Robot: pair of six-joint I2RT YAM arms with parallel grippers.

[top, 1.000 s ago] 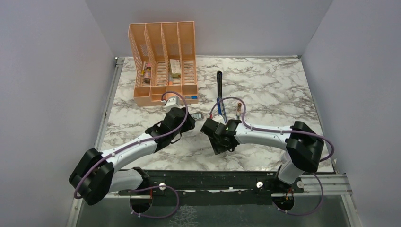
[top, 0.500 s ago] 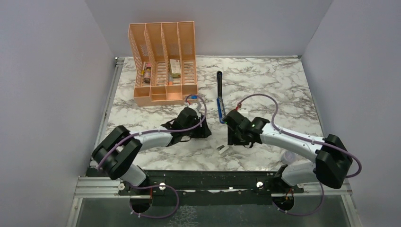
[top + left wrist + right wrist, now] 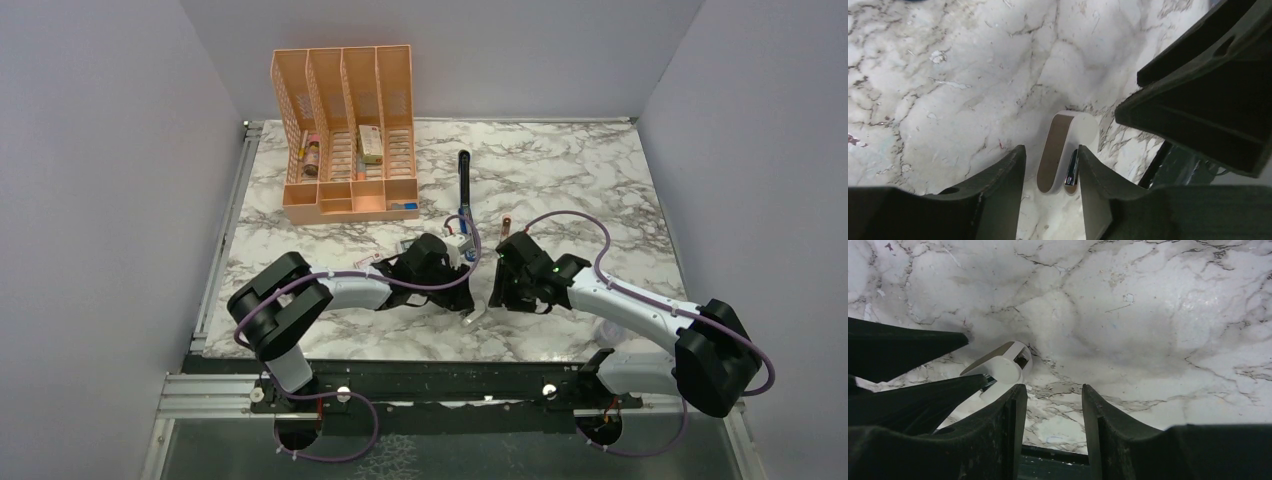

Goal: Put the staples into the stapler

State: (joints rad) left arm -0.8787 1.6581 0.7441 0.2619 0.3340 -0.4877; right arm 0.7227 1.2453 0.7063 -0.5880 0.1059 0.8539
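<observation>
The slim blue stapler with black arm (image 3: 464,180) looks rigid and light; hold its middle. Left fingers (image 3: 998,200) and right fingers (image 3: 993,440) are released, empty.

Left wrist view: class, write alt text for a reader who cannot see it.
A small white curved piece lies on the marble table between the tips of the open left gripper, whose black fingers rise from the bottom edge. Black parts of the right arm fill the upper right.
</observation>
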